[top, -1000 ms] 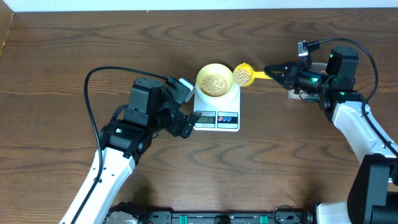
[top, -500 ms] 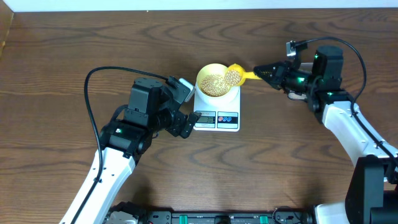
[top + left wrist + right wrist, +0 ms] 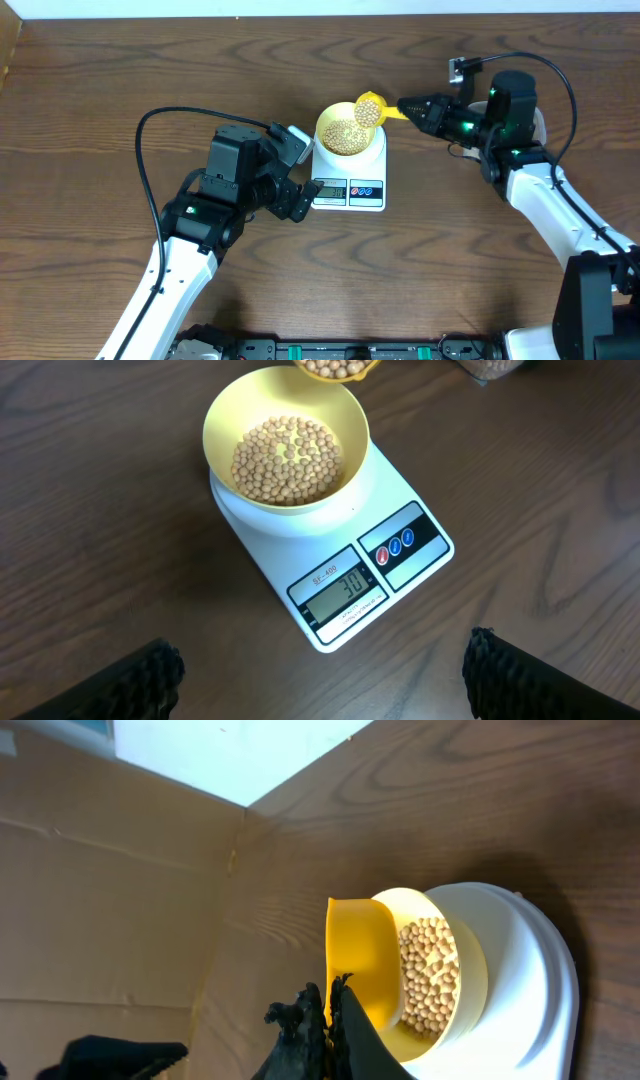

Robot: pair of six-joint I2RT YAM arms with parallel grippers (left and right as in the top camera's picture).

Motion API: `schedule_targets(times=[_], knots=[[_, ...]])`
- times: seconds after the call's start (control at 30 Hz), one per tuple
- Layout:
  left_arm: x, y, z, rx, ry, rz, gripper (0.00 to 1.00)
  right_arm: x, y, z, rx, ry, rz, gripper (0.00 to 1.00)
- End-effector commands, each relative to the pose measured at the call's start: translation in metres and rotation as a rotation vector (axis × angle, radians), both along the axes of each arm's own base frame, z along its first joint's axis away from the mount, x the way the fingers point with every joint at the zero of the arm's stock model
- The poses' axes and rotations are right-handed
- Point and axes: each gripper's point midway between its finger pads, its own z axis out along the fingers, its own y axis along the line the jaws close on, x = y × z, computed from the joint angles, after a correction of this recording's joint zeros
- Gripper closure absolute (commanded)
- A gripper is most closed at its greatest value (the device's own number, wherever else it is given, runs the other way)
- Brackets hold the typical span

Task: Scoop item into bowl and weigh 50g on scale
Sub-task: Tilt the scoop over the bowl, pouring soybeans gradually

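Note:
The pale-yellow bowl (image 3: pixel 326 122) sits on the white scale (image 3: pixel 350 192) and holds a layer of tan beans (image 3: pixel 345 138). In the left wrist view the scale (image 3: pixel 400 510) has a lit display and carries the bowl (image 3: pixel 218 430) with its beans (image 3: pixel 285 448). My right gripper (image 3: pixel 408 107) is shut on the handle of a yellow scoop (image 3: pixel 369 110). The scoop carries beans and is tipped over the bowl's right rim. In the right wrist view the scoop (image 3: pixel 358 960) stands on edge against the bowl (image 3: pixel 472 955). My left gripper (image 3: pixel 300 172) is open, just left of the scale.
A clear container with beans (image 3: pixel 490 366) shows at the top edge of the left wrist view, beyond the scale. A black cable (image 3: pixel 143 150) loops over the left arm. A cardboard wall (image 3: pixel 120 900) bounds the table's left side.
My right gripper carried the scoop left, from beside the bowl to over its right rim, and tilted it. The left arm stayed still.

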Motion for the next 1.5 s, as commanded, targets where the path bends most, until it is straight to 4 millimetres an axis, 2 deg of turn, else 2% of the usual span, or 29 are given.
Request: schedule_targets(times=[0.0, 0.4, 1.03, 1.47], knots=[[-0.001, 0.0, 0.003, -0.013, -0.006, -0.002, 0.08, -0.002, 0.008, -0.002, -0.056, -0.077, 0.042, 0.99], [-0.001, 0.0, 0.003, -0.013, -0.006, -0.002, 0.08, -0.002, 0.017, -0.004, -0.173, -0.221, 0.091, 0.99], [-0.001, 0.0, 0.003, -0.013, -0.006, -0.002, 0.09, -0.01, 0.032, -0.004, -0.232, -0.321, 0.167, 0.99], [-0.001, 0.0, 0.003, -0.013, -0.006, -0.002, 0.09, -0.01, 0.033, -0.004, -0.279, -0.395, 0.199, 0.99]])
